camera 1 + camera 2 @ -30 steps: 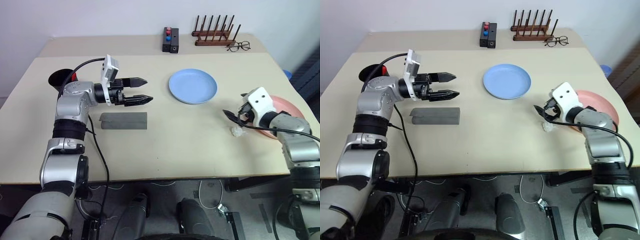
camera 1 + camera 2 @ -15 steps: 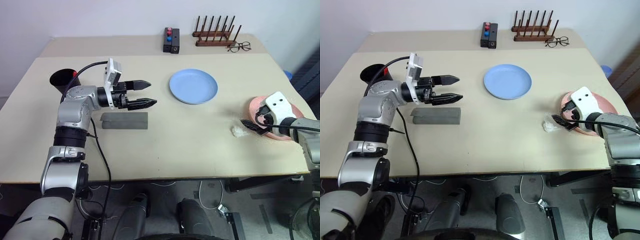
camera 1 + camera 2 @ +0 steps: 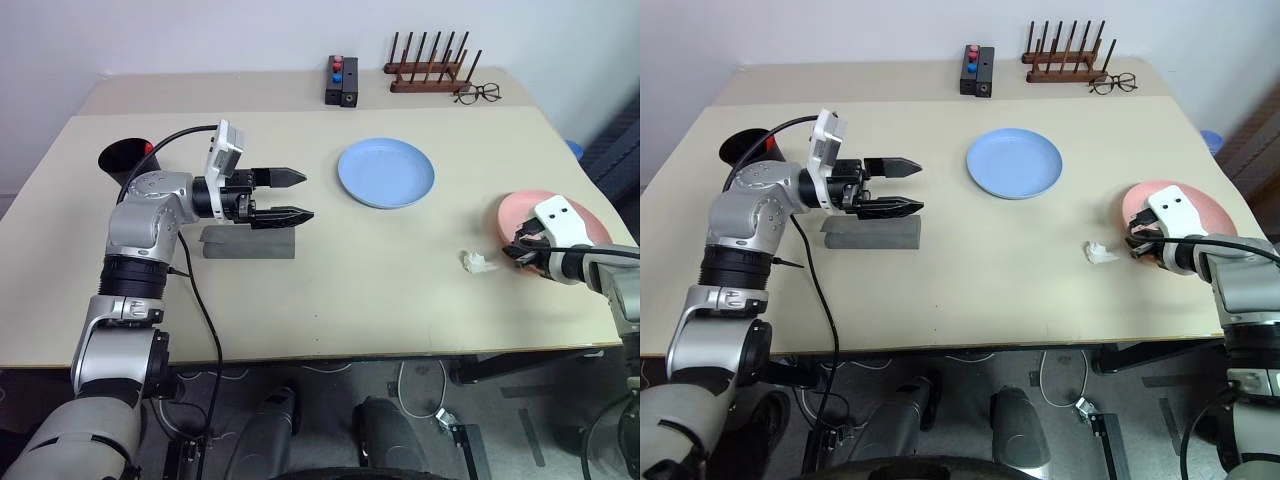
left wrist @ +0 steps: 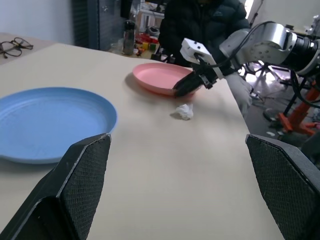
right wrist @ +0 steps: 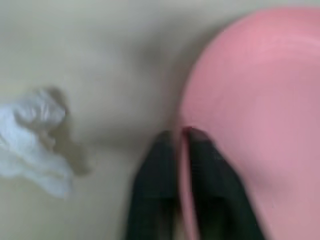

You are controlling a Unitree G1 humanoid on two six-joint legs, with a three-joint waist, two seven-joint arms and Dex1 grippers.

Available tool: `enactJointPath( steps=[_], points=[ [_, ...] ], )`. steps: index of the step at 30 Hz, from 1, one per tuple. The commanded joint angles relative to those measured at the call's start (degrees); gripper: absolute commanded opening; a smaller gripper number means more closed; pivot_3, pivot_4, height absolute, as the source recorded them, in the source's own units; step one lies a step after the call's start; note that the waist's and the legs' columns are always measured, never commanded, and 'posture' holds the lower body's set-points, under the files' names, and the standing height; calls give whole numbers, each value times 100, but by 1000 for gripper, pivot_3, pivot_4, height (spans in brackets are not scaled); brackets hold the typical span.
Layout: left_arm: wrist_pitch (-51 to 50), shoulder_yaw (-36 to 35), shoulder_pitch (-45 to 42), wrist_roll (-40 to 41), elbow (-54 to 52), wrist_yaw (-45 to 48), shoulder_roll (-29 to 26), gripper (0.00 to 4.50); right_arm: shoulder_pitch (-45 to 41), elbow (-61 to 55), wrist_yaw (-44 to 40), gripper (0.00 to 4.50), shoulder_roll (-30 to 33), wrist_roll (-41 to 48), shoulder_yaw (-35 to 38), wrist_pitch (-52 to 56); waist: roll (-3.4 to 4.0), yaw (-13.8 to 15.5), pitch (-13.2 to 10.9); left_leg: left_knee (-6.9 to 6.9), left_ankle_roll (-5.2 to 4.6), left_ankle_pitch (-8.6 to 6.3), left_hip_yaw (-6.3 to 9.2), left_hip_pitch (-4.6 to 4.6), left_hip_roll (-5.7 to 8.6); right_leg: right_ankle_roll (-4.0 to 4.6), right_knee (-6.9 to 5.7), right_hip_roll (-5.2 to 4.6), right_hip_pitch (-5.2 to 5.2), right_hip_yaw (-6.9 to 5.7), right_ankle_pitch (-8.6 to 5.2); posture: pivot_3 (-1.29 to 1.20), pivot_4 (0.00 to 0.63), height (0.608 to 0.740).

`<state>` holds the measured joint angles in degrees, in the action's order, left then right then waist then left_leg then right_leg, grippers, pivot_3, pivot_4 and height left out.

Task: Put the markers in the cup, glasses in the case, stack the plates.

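Note:
The salmon pink plate (image 3: 560,212) lies at the table's right edge, and my right gripper (image 3: 516,252) is shut on its near left rim. In the right wrist view the fingers (image 5: 152,170) pinch the pink rim (image 5: 240,100). The light blue plate (image 3: 386,172) rests right of the table's centre. My left gripper (image 3: 307,195) hovers open above the closed grey case (image 3: 248,242), pointing toward the blue plate. The black cup (image 3: 120,158) stands at the far left with a marker's red cap (image 3: 150,150) at its rim. The glasses lie at the back of the table.
A crumpled white tissue (image 3: 478,262) lies just left of the pink plate. At the back stand a black block with red and blue knobs (image 3: 341,80), a wooden peg rack (image 3: 430,68) and thin-framed spectacles (image 3: 478,94). A person in a dark jacket (image 4: 205,25) sits beyond the right edge.
My right gripper moved right from beside the tissue to the pink plate's rim and shut on it. The left gripper stays open over the case.

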<state>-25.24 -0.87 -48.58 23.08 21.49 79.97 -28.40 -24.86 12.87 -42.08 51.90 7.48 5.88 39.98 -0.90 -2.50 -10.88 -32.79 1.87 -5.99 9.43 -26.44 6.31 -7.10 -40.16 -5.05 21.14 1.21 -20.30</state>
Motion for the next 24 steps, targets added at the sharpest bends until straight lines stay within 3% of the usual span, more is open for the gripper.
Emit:
enactJointPath(
  steps=[1,8,12,17,22,24],
  points=[
    [215,-223,1,70,-28,-236,-81,4500,-311,-113,-32,49,-130,61,26,-357,0,-3,0,0,0,0,0,0,0,0,0,0,0,0,0,0,150,738],
    [1019,-619,46,-67,210,-1252,-28,4500,-1393,-261,-56,49,-784,-131,-516,-1310,3,-35,-2,1,1,0,-2,-1,-3,0,0,0,9,3,0,0,150,738],
    [1161,-705,274,-115,109,-1717,-48,4500,-2113,-25,-69,49,-1500,-137,-899,-1637,3,-21,-2,2,1,0,-2,-2,-2,0,1,0,8,4,0,0,150,738],
    [870,-715,850,53,-690,-1972,-114,4500,-2525,507,73,49,-2302,-395,-1341,-2247,2,12,-2,-1,2,1,3,-6,4,-2,4,-1,5,2,1,0,150,738],
    [638,-787,1230,175,-1269,-2182,-213,4500,-2757,1325,-154,49,-2644,-538,-1593,-2501,4,5,-3,0,2,1,6,-5,4,-1,3,0,8,1,2,0,150,738],
    [554,-838,1337,241,-1455,-2267,-240,4500,-2884,1727,-124,627,-2676,-681,-1656,-2653,5,-4,-3,4,2,1,5,-4,4,-1,3,1,8,2,2,0,150,738]
  ],
)
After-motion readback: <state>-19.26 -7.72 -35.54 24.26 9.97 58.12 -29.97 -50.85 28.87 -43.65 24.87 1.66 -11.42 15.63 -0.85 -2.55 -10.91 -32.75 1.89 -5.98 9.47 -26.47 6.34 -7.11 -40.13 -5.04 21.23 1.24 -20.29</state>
